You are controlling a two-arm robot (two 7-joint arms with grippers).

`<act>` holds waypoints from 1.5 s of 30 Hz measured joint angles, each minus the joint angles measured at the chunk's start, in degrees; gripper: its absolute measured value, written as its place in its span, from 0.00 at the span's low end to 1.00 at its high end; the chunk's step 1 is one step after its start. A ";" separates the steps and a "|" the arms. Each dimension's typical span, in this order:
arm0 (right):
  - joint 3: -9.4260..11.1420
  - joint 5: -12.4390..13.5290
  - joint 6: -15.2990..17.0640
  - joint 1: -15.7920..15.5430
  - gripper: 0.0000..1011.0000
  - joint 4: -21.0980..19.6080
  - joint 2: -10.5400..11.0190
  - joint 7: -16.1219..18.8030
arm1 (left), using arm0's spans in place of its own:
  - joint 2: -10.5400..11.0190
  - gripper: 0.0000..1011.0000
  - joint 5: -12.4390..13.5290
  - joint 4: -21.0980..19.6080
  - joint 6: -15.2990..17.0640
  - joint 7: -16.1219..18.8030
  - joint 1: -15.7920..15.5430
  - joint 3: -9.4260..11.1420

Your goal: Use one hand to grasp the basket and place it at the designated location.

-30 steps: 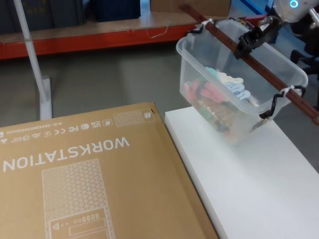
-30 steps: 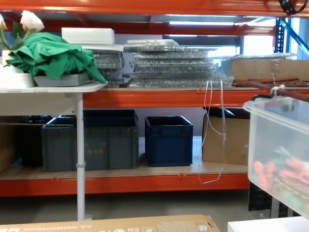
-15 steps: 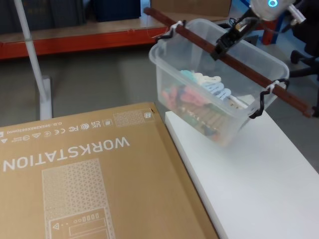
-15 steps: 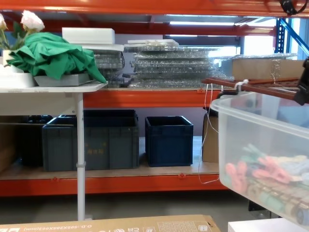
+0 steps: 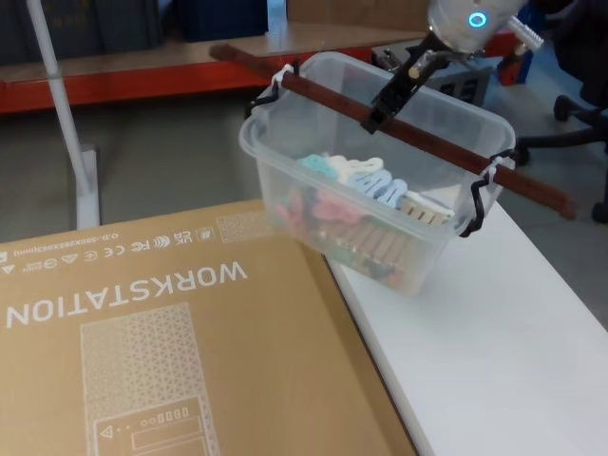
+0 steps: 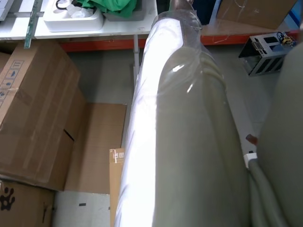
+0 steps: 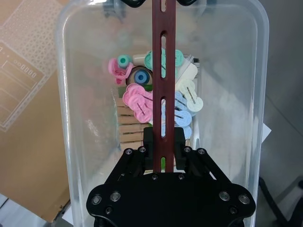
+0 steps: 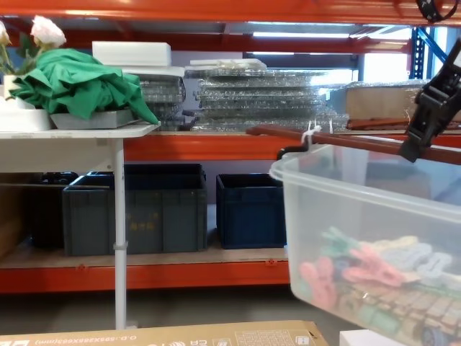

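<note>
Down to the left of your right gripper [image 5: 372, 116] lies one flat brown cardboard box [image 5: 142, 332]. The gripper is clamped on one thin, slotted reddish-brown handle [image 5: 323, 95]. Beneath it, one clear, round-rimmed plastic basket [image 5: 271, 176] hangs tilted, holding pastel plastic and wooden clothes pegs [image 5: 351, 195]. Down to the right lies one smooth white table [image 5: 503, 361].

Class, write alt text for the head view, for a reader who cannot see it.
The right gripper is shut on the reddish-brown bar handle of a clear plastic basket, which hangs tilted with coloured clothes pegs inside. Below it lie a brown cardboard box marked WORKSTATION and a white table.
</note>
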 joint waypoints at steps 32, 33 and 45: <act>-6.63 2.17 -9.30 1.98 0.23 -5.95 -4.98 -0.33 | 0.00 0.00 0.00 0.00 0.00 0.00 0.00 -0.01; -6.96 2.16 -9.79 2.08 0.23 -6.37 -5.14 -0.45 | 0.00 0.00 0.00 0.00 0.00 0.00 0.00 0.00; -9.11 2.30 -13.45 3.06 0.23 -8.29 -6.33 -1.22 | 0.00 0.00 0.00 0.00 0.00 0.00 0.00 0.01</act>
